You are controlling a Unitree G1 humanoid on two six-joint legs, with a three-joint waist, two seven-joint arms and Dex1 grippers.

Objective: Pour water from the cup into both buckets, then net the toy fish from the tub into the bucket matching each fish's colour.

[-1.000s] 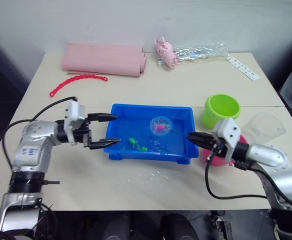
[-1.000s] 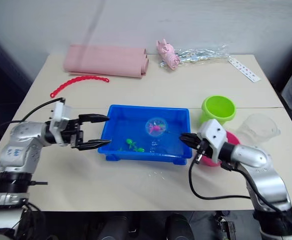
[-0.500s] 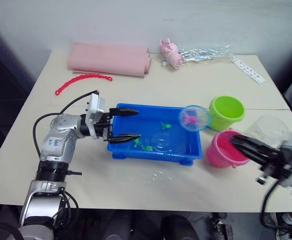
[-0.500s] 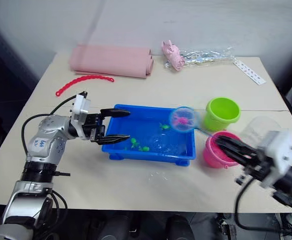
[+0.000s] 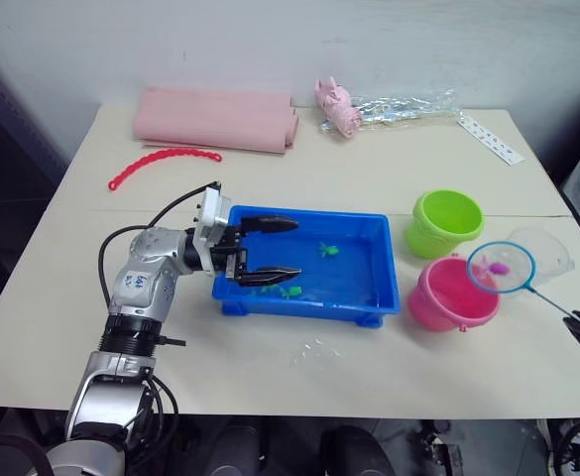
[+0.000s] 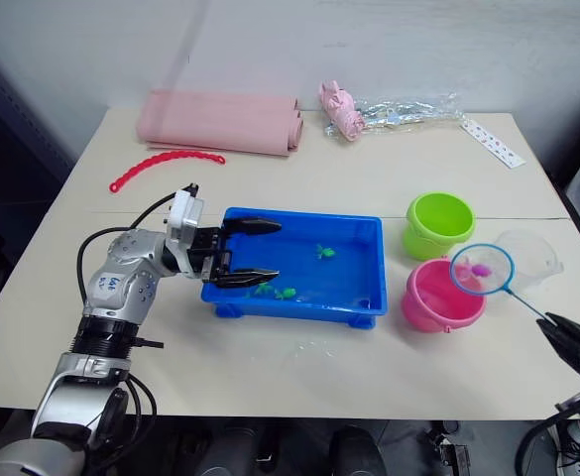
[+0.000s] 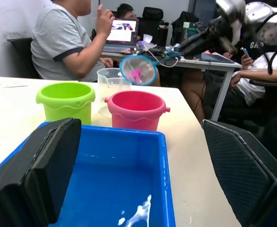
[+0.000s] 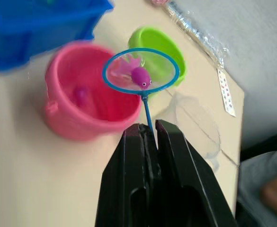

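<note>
My right pincer [image 8: 147, 135] is clamped on the handle of the net [image 5: 502, 268], holding the hoop up over the far edge of the pink bucket [image 5: 452, 295] with a pink fish [image 8: 139, 76] sitting in the mesh. Green bucket [image 5: 443, 221] sits just behind the pink one, clear cup [image 5: 547, 248] beside them. My left pincer [image 5: 270, 248] hangs wide open over the near-left end of the blue tub [image 5: 369, 297], where green fish [image 5: 327, 249] float.

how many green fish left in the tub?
3 visible in the blue tub: one green fish mid-tub, two by the near wall beside the left gripper. Its fingers may hide more.
</note>
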